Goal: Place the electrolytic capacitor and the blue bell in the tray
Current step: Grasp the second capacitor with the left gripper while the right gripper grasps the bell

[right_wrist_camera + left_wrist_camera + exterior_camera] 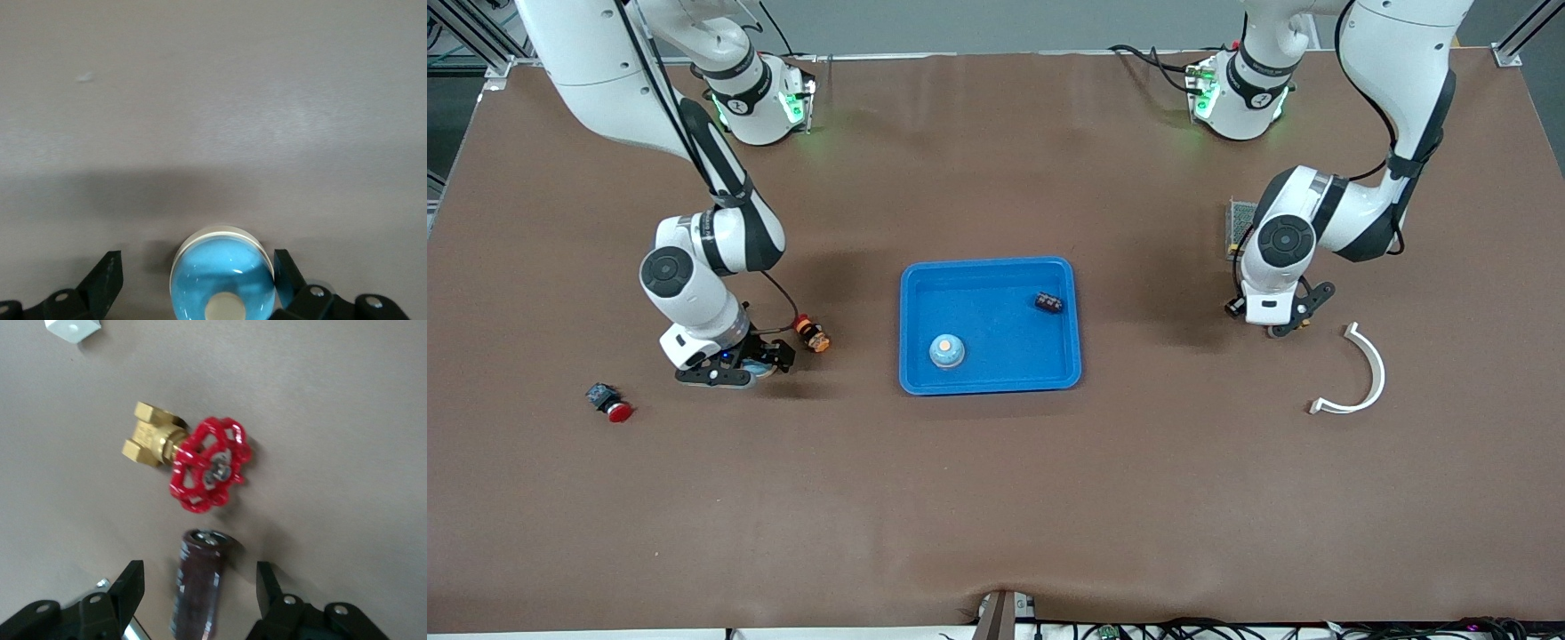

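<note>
My left fingers (131, 585) stand open astride the capacitor (199, 583) on the tabletop (347, 420) by a red valve (210, 463), my right fingers (107, 273) wide around the bell (222, 277), nothing gripped; next, I judge, close, lift, carry to the tray (990, 271) between them

A blue tray (989, 384) is seen mid-counter (996, 498), with a pale blue dome (946, 350) and a small dark part (1048, 302) lying in it. The right end effector (725, 372) is lowered beside an orange-and-black part (813, 337); the left end effector (1282, 327) is held near a white curved piece (1360, 378).
</note>
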Motion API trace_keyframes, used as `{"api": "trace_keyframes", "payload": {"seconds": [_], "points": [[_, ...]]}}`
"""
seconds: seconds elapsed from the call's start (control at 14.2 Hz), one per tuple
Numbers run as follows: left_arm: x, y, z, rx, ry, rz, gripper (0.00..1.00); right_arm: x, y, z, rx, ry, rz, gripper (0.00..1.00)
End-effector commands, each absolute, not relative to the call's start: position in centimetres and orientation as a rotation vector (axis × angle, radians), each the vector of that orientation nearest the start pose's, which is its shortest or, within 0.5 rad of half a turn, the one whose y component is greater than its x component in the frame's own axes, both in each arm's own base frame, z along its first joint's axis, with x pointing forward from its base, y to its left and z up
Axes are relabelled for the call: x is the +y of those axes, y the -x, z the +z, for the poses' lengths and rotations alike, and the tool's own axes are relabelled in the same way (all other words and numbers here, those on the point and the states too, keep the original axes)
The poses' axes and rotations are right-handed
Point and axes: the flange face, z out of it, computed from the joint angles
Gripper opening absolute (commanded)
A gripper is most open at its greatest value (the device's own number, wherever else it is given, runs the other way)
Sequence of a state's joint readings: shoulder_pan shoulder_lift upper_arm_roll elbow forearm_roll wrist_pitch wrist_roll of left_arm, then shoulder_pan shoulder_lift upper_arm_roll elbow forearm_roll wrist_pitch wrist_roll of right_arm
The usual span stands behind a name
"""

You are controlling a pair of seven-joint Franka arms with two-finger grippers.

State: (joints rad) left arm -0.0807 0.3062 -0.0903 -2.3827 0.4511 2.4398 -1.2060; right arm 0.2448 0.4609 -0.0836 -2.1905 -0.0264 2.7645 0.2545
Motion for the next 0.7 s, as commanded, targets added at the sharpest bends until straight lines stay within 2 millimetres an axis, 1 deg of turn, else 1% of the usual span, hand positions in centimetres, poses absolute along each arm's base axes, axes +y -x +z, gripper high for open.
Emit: {"api": "trace_keyframes", "payload": {"seconds": [0.0,0.14,0.21,0.28,0.35,0.42,0.49,0.56,0.63], "points": [[-8.1,-46.5,17.2,-0.865,2.702,0.046,0.62,9.0,-55.2,19.2,0.111,3.156,-0.2,1.0],[-8.3,-46.5,16.3,-0.857,2.713,0.054,0.5,8.6,-55.1,19.0,0.101,3.159,-0.196,1.0],[-8.4,-46.5,16.0,-0.857,2.722,0.05,0.48,8.3,-55.1,18.9,0.104,3.16,-0.193,1.0],[-8.5,-46.5,15.7,-0.857,2.727,0.052,0.42,8.3,-55.1,18.8,0.101,3.16,-0.191,1.0],[-8.5,-46.6,15.7,-0.859,2.728,0.051,0.31,8.3,-55.1,18.8,0.101,3.161,-0.191,1.0],[-8.5,-46.7,15.8,-0.867,2.728,0.045,0.16,8.2,-55.1,18.7,0.096,3.162,-0.189,1.0],[-8.7,-47.1,16.0,-0.87,2.731,0.034,0.03,8.1,-55.0,18.6,0.094,3.163,-0.186,1.0],[-9.1,-47.6,16.5,-0.873,2.736,0.014,0.0,8.0,-54.9,18.7,0.096,3.164,-0.187,1.0],[-9.6,-48.3,17.1,-0.885,2.744,-0.006,0.0,7.8,-54.8,18.5,0.097,3.165,-0.18,1.0]]}}
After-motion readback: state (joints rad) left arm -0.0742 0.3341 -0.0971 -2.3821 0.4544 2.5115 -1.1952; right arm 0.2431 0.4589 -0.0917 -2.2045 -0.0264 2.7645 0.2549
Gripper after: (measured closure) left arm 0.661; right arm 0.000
